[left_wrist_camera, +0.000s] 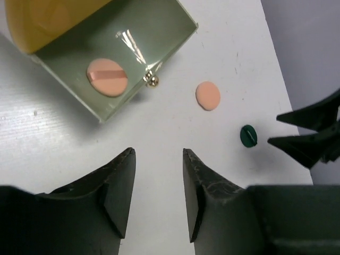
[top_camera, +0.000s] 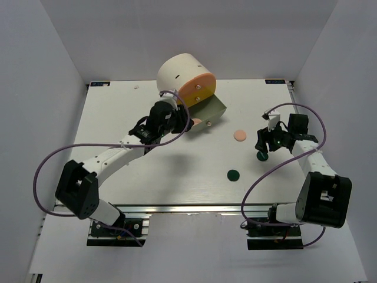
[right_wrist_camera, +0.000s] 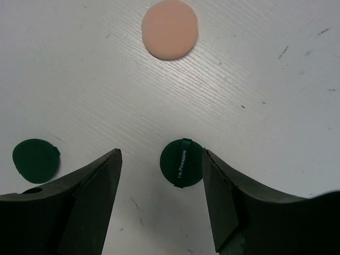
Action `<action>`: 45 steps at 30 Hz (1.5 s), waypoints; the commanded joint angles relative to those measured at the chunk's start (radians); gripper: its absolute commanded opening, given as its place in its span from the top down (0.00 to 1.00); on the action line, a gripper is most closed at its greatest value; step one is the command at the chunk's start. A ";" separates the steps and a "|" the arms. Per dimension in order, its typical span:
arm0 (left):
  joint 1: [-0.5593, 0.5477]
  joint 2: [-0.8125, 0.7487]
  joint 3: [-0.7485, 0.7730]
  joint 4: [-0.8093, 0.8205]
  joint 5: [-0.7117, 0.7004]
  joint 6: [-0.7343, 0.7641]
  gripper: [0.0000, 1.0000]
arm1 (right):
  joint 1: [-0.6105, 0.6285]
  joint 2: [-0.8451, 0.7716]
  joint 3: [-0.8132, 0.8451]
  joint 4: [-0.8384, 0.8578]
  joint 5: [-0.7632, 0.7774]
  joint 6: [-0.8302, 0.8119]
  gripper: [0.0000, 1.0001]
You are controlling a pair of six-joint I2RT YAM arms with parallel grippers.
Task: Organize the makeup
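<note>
My right gripper [right_wrist_camera: 161,154] is open and low over the table, its fingers either side of a dark green disc [right_wrist_camera: 181,162] with a ribbon, which lies close to the right finger; in the top view the gripper [top_camera: 263,145] stands over that disc [top_camera: 262,155]. A second dark green disc [right_wrist_camera: 35,160] lies apart [top_camera: 233,175]. A peach-pink disc [top_camera: 239,135] lies on the table [right_wrist_camera: 170,29]. My left gripper [left_wrist_camera: 158,154] is open and empty, just in front of the open drawer [left_wrist_camera: 154,37], which holds another peach-pink disc [left_wrist_camera: 107,78].
The big cream cylinder [top_camera: 179,73] with orange-yellow fronts stands at the back centre, its grey-green drawer [top_camera: 213,109] pulled out toward the table's middle. The table's right edge [top_camera: 293,112] is near the right arm. White walls enclose the table.
</note>
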 commanded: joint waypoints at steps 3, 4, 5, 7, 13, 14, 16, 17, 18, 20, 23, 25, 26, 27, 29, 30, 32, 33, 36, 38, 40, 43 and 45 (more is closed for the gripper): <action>0.003 -0.153 -0.154 0.064 0.033 -0.043 0.38 | -0.006 0.058 0.090 -0.049 0.047 -0.002 0.32; 0.003 -0.170 -0.174 0.071 0.031 -0.043 0.36 | -0.006 0.073 0.095 -0.049 0.062 0.000 0.32; 0.003 -0.184 -0.194 0.079 0.031 -0.047 0.30 | -0.006 0.082 0.104 -0.053 0.070 0.000 0.32; 0.003 -0.226 -0.259 0.096 0.077 -0.066 0.26 | -0.006 0.114 0.119 -0.087 0.087 -0.017 0.33; 0.001 -0.290 -0.369 0.151 0.099 -0.109 0.20 | -0.007 0.210 0.190 -0.170 0.116 -0.057 0.36; 0.001 -0.296 -0.374 0.150 0.096 -0.112 0.20 | -0.007 0.211 0.187 -0.165 0.122 -0.059 0.36; 0.001 -0.316 -0.392 0.148 0.085 -0.115 0.20 | -0.007 0.219 0.184 -0.162 0.140 -0.071 0.37; 0.003 -0.321 -0.400 0.151 0.082 -0.122 0.20 | -0.007 0.222 0.184 -0.165 0.150 -0.079 0.37; 0.003 -0.327 -0.406 0.153 0.080 -0.124 0.19 | -0.007 0.231 0.182 -0.173 0.156 -0.089 0.38; 0.001 -0.333 -0.423 0.160 0.076 -0.132 0.19 | -0.007 0.242 0.184 -0.205 0.165 -0.123 0.41; 0.001 -0.332 -0.434 0.165 0.079 -0.136 0.19 | -0.006 0.269 0.176 -0.222 0.173 -0.137 0.45; 0.003 -0.330 -0.431 0.160 0.082 -0.135 0.19 | -0.007 0.288 0.167 -0.216 0.187 -0.135 0.46; 0.001 -0.328 -0.429 0.159 0.082 -0.132 0.19 | -0.007 0.292 0.164 -0.208 0.191 -0.131 0.47; 0.001 -0.327 -0.429 0.156 0.083 -0.132 0.19 | -0.006 0.302 0.162 -0.196 0.196 -0.128 0.47; 0.001 -0.324 -0.424 0.156 0.082 -0.129 0.19 | -0.006 0.309 0.162 -0.181 0.208 -0.122 0.48; 0.003 -0.322 -0.424 0.159 0.082 -0.129 0.19 | -0.006 0.319 0.164 -0.172 0.214 -0.120 0.48; 0.003 -0.318 -0.423 0.162 0.083 -0.129 0.19 | -0.002 0.328 0.170 -0.161 0.222 -0.120 0.48; 0.003 -0.312 -0.421 0.165 0.085 -0.129 0.19 | -0.002 0.337 0.170 -0.152 0.232 -0.119 0.48; 0.003 -0.302 -0.415 0.163 0.088 -0.129 0.19 | 0.004 0.352 0.156 -0.135 0.246 -0.126 0.49; 0.001 -0.301 -0.415 0.160 0.086 -0.127 0.19 | 0.008 0.360 0.141 -0.121 0.251 -0.128 0.49; 0.001 -0.301 -0.417 0.157 0.083 -0.127 0.19 | 0.014 0.369 0.133 -0.112 0.254 -0.129 0.50; 0.003 -0.302 -0.420 0.154 0.082 -0.127 0.19 | 0.017 0.378 0.121 -0.106 0.256 -0.131 0.52; 0.001 -0.302 -0.421 0.157 0.082 -0.127 0.19 | 0.017 0.385 0.115 -0.106 0.248 -0.131 0.56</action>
